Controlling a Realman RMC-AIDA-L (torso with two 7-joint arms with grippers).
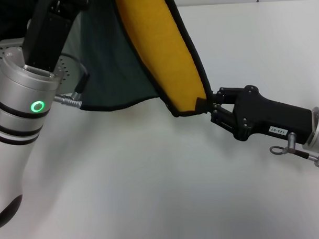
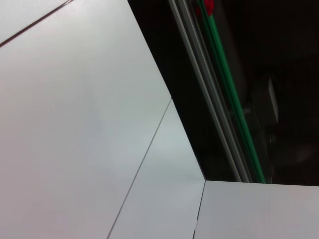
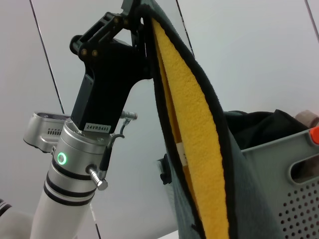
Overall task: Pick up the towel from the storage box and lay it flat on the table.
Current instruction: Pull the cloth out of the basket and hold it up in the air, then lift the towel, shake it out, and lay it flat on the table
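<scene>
The right pincer (image 1: 209, 108) is clamping the towel's (image 1: 162, 51) lower corner above the desk (image 1: 151, 193); the left pincer (image 3: 130, 20), farther and higher, is probably gripping its upper edge. A weak pinch could be dropping the corner. The towel is hanging folded, mustard inside, teal outside, before the storage box (image 3: 286, 169).

The towel (image 1: 162, 51) hangs folded, yellow and teal, above the table (image 1: 151, 177) beside the storage box (image 3: 294, 184).
</scene>
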